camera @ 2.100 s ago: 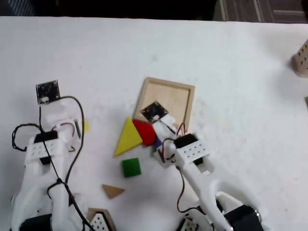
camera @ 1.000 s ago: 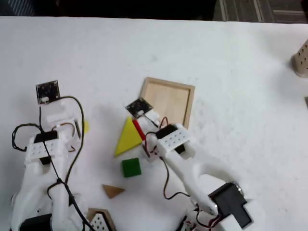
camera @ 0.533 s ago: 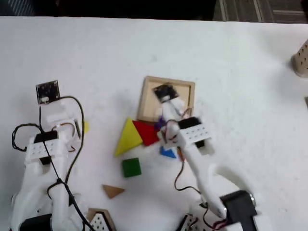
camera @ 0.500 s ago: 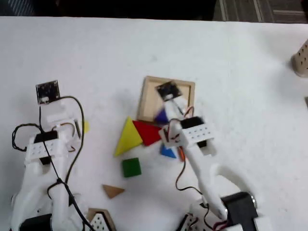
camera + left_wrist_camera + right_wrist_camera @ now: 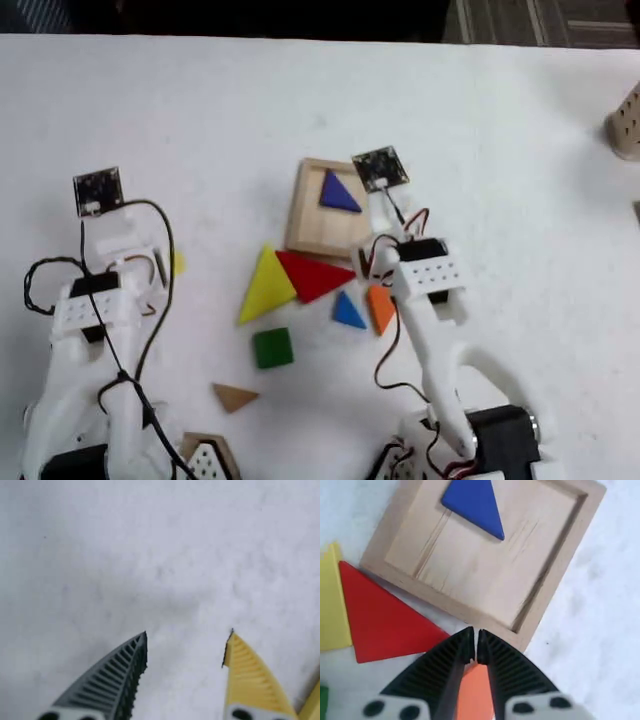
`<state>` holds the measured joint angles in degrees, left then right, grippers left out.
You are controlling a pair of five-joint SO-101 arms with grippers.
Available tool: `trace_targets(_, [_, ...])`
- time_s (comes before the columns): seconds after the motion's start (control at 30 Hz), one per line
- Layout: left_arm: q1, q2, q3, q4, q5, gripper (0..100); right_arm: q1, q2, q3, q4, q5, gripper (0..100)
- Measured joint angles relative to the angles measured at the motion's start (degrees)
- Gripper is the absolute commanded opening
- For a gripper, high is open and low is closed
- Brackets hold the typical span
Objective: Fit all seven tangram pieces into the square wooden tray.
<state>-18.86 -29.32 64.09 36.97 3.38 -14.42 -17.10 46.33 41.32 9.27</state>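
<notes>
The blue triangle (image 5: 475, 502) lies in the wooden tray (image 5: 555, 585), near one corner. Just outside the rim sits the orange piece (image 5: 380, 305), under our right gripper (image 5: 475, 637), whose jaws are pinched together and empty. We should spread them, then straddle the piece squarely. Our left gripper (image 5: 188, 640) gapes wide over bare table (image 5: 150, 555).

Item: dark blue triangle (image 5: 338, 192). Formerly under the right arm at the 7 o'clock corner of the wooden tray (image 5: 318, 236), then carried over the 6 o'clock rim; now lying flat inside, toward 11 o'clock, free of any grip. Item: right gripper (image 5: 475, 635). Swings out toward 9 o'clock over the loose pieces, crosses the tray, and now sits just off its 4 o'clock corner, fingers drawn together on nothing. Items uncovered by that move: red triangle (image 5: 312, 275), now in full view; small blue triangle (image 5: 347, 312) at 6 o'clock of the tray; orange piece (image 5: 381, 306) at 5 o'clock.
</notes>
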Motion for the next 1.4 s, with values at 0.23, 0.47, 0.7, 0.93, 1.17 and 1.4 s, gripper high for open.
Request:
trace_targets(0.23, [0.0, 0.0, 0.0, 0.0, 0.0, 27, 1.8, 5.7, -9.5, 0.0, 0.0, 5.3])
trace_targets(0.47, [0.0, 0.0, 0.0, 0.0, 0.0, 27, 0.4, 23.6, -20.7, 0.8, 0.0, 2.1])
trace_targets(0.7, [0.0, 0.0, 0.0, 0.0, 0.0, 27, -1.5, 32.5, -29.1, 1.4, 0.0, 2.1])
trace_targets(0.93, [0.0, 0.0, 0.0, 0.0, 0.0, 27, 0.6, 36.7, -36.4, 5.7, 0.0, 2.1])
trace_targets(1.17, [0.0, 0.0, 0.0, 0.0, 0.0, 27, 2.0, 42.4, -43.0, 6.3, 0.0, 1.8])
trace_targets(1.4, [0.0, 0.0, 0.0, 0.0, 0.0, 27, 2.5, 48.3, -53.5, 12.8, 0.0, 1.7])
